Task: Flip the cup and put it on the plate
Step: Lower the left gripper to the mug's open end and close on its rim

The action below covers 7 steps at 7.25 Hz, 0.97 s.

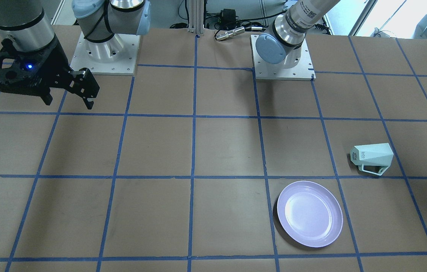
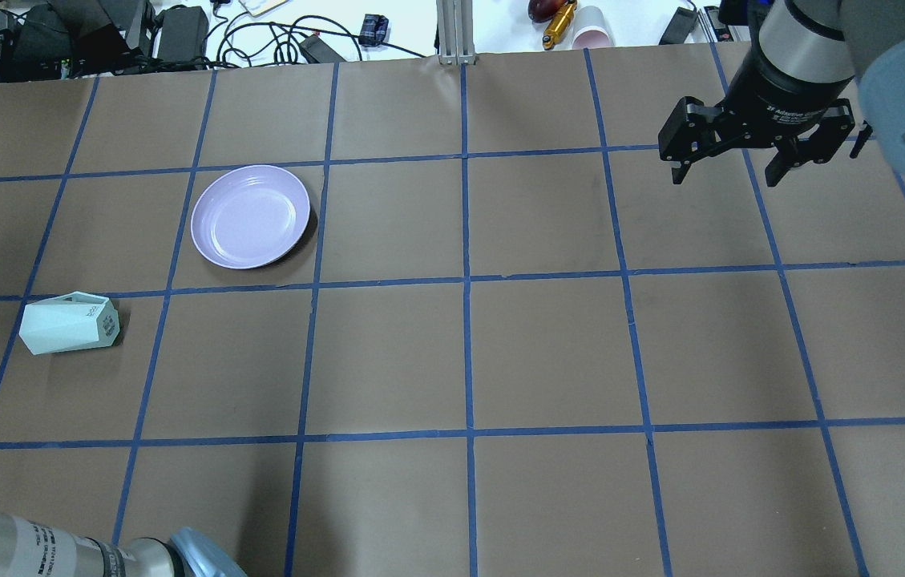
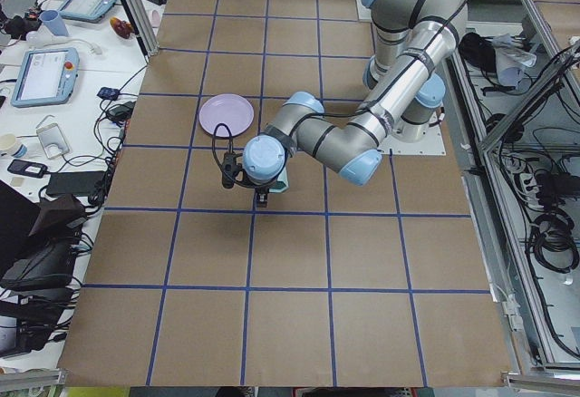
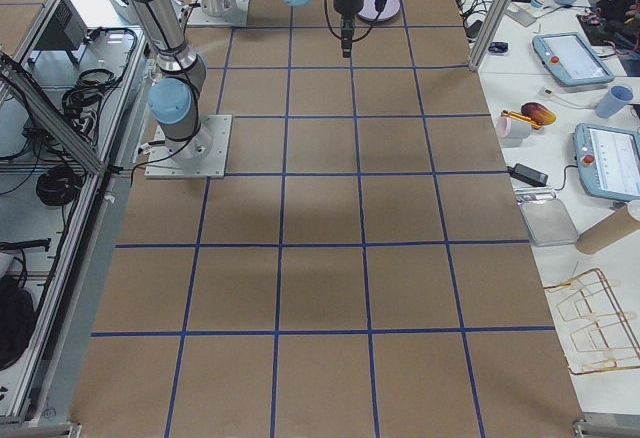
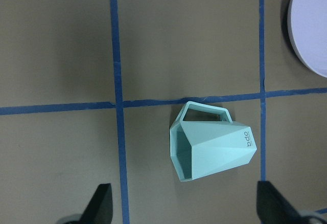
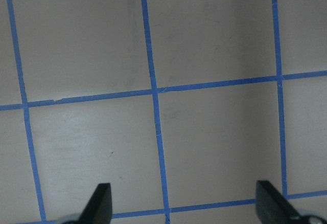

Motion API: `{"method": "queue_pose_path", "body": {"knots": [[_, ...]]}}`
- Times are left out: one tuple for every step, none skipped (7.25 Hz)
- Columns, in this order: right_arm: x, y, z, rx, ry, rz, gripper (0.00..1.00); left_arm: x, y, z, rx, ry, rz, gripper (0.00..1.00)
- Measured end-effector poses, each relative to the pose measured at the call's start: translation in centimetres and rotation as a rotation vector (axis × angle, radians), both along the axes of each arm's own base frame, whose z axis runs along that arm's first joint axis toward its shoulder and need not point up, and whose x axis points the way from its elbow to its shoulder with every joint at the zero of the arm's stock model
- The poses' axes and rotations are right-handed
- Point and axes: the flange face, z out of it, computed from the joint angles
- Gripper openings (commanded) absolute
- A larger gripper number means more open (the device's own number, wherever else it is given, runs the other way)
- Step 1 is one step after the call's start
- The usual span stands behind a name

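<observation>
In the left wrist view's lower middle, the faceted cup lies sideways under the left gripper, whose fingers stand apart like the right gripper's, and it may slip off its slanted facets.

The small pale mint-green faceted cup lies on its side on the brown paper-covered table, in the robot's left half and near that left edge. Its base points toward the table's middle, its mouth toward the left edge, and its handle away from the robot. The round, shallow, pale lavender glossy plate sits farther from the robot and nearer the middle, apart from the cup, with a tape line between them. The left gripper hangs above the cup. The right gripper hangs over the far right part of the table, well apart from both.
</observation>
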Motion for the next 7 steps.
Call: {"method": "queue_pose_path", "body": {"knots": [[0.0, 0.0, 0.0, 0.0, 0.0, 0.0, 1.0, 0.9, 0.4, -1.7, 0.0, 0.056, 0.013, 1.0], [0.0, 0.0, 0.0, 0.0, 0.0, 0.0, 1.0, 1.5, 0.5, -3.7, -0.004, 0.112, 0.024, 1.0], [0.0, 0.0, 0.0, 0.0, 0.0, 0.0, 1.0, 1.8, 0.4, -5.8, -0.003, 0.165, 0.031, 1.0], [0.0, 0.0, 0.0, 0.0, 0.0, 0.0, 1.0, 1.8, 0.3, -7.6, 0.0, 0.223, 0.038, 1.0], [0.0, 0.0, 0.0, 0.0, 0.0, 0.0, 1.0, 1.7, 0.3, -8.8, 0.0, 0.279, 0.047, 1.0], [0.0, 0.0, 0.0, 0.0, 0.0, 0.0, 1.0, 2.0, 0.4, -9.9, 0.002, 0.312, 0.055, 1.0], [0.0, 0.0, 0.0, 0.0, -0.001, 0.0, 1.0, 2.5, 0.8, -11.1, 0.002, 0.342, 0.063, 1.0]]}}
